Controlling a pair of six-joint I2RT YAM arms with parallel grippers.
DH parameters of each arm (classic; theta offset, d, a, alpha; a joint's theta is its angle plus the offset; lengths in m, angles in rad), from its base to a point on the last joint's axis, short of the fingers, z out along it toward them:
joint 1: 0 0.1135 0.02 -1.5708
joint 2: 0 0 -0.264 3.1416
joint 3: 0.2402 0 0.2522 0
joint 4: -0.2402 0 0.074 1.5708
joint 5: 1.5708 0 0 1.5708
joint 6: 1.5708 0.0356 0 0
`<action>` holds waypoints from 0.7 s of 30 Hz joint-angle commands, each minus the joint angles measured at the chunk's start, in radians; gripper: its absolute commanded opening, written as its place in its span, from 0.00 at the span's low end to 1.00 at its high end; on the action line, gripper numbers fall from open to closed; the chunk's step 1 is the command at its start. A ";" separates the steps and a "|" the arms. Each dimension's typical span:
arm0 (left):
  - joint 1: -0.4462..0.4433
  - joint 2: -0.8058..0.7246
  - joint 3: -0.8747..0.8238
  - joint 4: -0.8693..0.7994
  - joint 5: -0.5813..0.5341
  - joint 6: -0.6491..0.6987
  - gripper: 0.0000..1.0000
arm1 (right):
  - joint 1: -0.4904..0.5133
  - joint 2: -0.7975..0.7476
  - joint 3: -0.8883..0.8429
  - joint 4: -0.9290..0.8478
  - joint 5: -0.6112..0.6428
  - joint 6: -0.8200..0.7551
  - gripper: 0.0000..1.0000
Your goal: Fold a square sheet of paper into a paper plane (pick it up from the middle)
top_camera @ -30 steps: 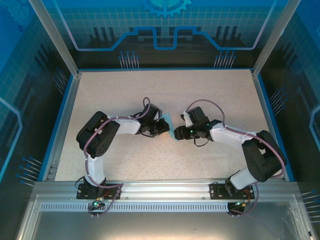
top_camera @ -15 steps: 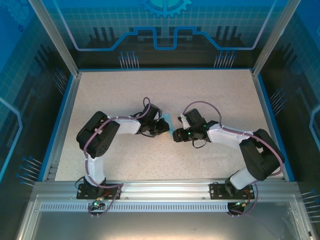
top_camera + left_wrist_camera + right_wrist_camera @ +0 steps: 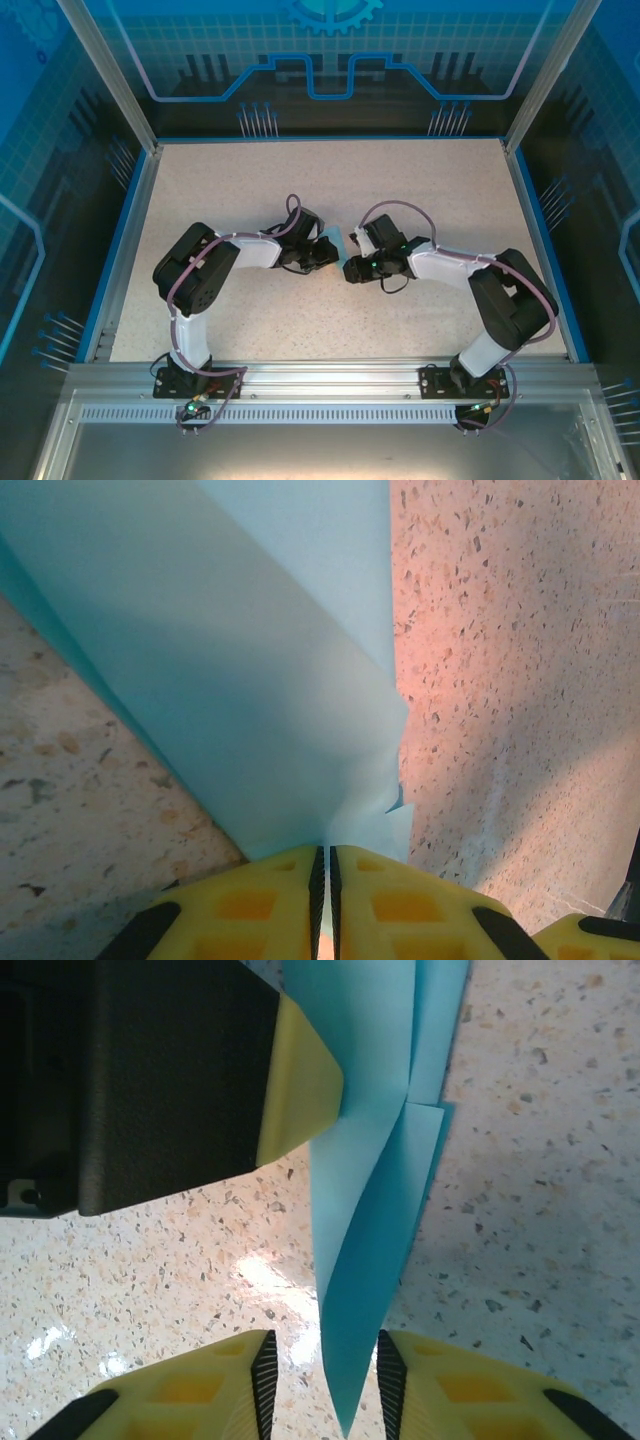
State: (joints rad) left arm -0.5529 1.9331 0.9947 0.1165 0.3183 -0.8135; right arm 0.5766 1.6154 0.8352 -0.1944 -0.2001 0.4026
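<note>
The paper (image 3: 250,680) already has some folds but is no plane yet. It is at the middle of the desk (image 3: 250,190), clamped in my left jaws; my right jaws stand apart around its narrow end.

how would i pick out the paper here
Find the middle of the speckled table. There the paper sits between the left gripper, shut on it, and the right gripper. It alone is thin, folded and light blue.
</note>
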 commanded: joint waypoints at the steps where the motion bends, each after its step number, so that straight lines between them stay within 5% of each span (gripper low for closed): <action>1: 0.001 0.037 0.004 -0.093 -0.056 0.000 0.16 | 0.013 0.030 0.037 -0.020 -0.033 -0.008 0.29; 14: 0.001 0.034 0.004 -0.062 -0.032 0.001 0.17 | 0.014 0.080 0.039 -0.034 -0.021 0.010 0.12; 21: 0.001 0.029 0.023 -0.058 -0.024 0.005 0.19 | -0.002 0.097 0.038 -0.030 -0.065 0.029 0.12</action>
State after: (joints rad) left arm -0.5529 1.9331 1.0039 0.1093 0.3195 -0.8131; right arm 0.5770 1.6909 0.8570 -0.1947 -0.2256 0.4141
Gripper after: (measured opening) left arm 0.188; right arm 0.120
